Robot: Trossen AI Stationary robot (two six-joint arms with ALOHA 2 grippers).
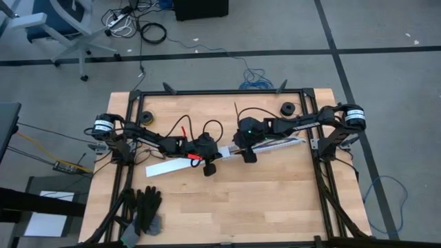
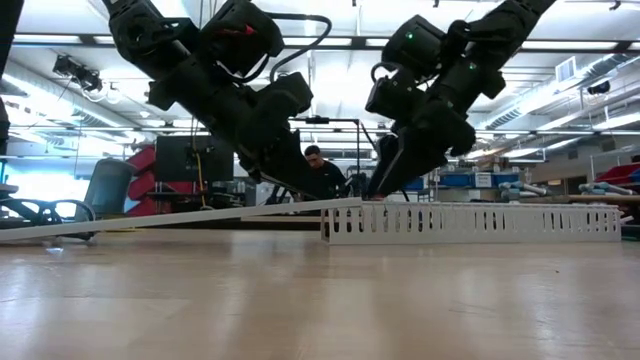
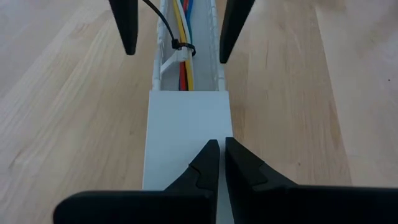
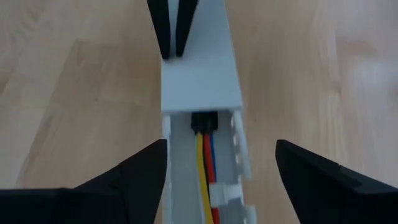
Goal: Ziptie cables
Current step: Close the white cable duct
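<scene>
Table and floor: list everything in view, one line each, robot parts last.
cables: several, red, yellow, blue, lying in the channel, bound by a black ziptie
channel: one, white, slotted, mid-table
cover strip: one, white, one end resting on the channel
gloves: a pair, black, table's near left corner
table: one, light wood
chair: one, grey, on the floor beyond the table
left gripper: shut, on the cover strip
right gripper: open, straddling the channel

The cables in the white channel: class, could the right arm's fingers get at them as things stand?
Probably yes. The right gripper hangs open astride the channel, where the cables lie uncovered. The lid, held by the shut left gripper, covers only the stretch beyond.
</scene>
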